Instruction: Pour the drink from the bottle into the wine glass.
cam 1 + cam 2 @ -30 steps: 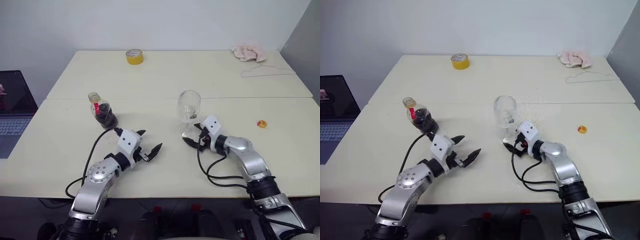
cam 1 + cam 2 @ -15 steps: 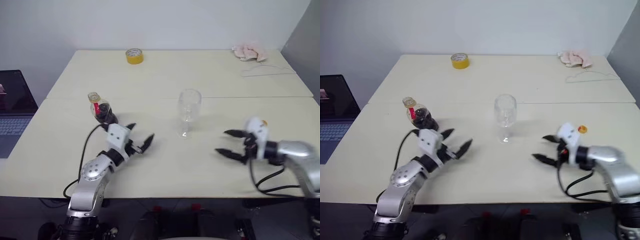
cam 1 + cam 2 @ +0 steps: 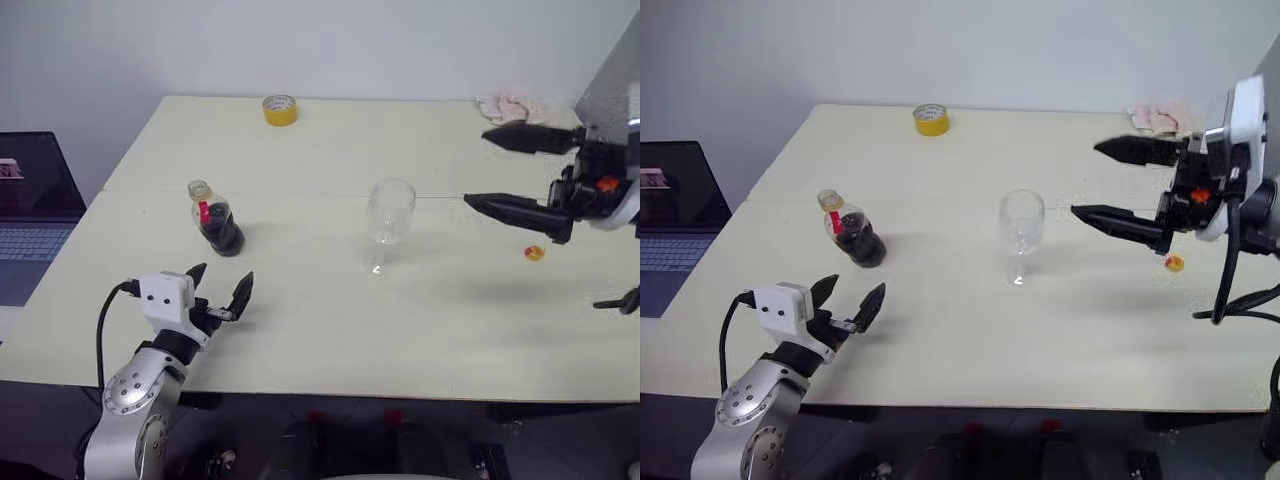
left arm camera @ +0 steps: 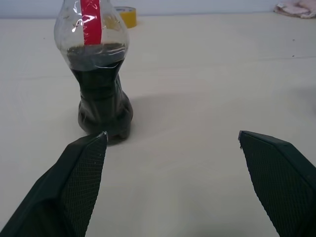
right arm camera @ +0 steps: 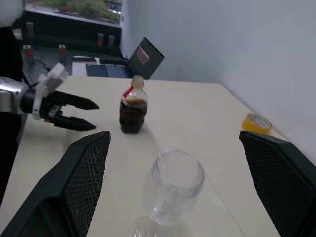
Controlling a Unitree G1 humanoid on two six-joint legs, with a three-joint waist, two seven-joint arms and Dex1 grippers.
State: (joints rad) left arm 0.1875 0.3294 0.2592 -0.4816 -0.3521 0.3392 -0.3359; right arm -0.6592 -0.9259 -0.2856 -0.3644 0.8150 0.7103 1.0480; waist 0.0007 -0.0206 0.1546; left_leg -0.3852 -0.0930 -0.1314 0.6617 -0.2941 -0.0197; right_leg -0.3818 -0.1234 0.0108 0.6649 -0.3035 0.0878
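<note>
- The bench [image 3: 330, 330] carries everything the task needs, and as things lie now the pour looks not yet begun.
- The right gripper [image 3: 510, 170] hangs high over the right side of the bench, pointing leftward, its two black fingers spread wide and holding nothing.
- The left gripper [image 3: 218, 288] sits low at the near left, just this side of the bottle, also splayed apart and empty; the left wrist view shows bare bench between its fingers and the bottle standing beyond one of them.
- The bottle [image 3: 214, 219] stands upright at mid-left, touched by neither gripper, with the drink [image 4: 102, 98] filling its lower part up to roughly the shoulder.
- Its mouth shows pale yellowish, so it may be capped, though I cannot tell for certain.
- The wine glass [image 3: 387, 222] stands upright at the middle, well apart from the bottle; its bowl looks clear with no dark liquid in it, so I judge nothing has been poured.
- Left to do, by my reading: grasp the bottle, carry it to the glass, tip it.
- A small yellow-orange cap-like thing [image 3: 534, 252] lies at the right of the bench.
</note>
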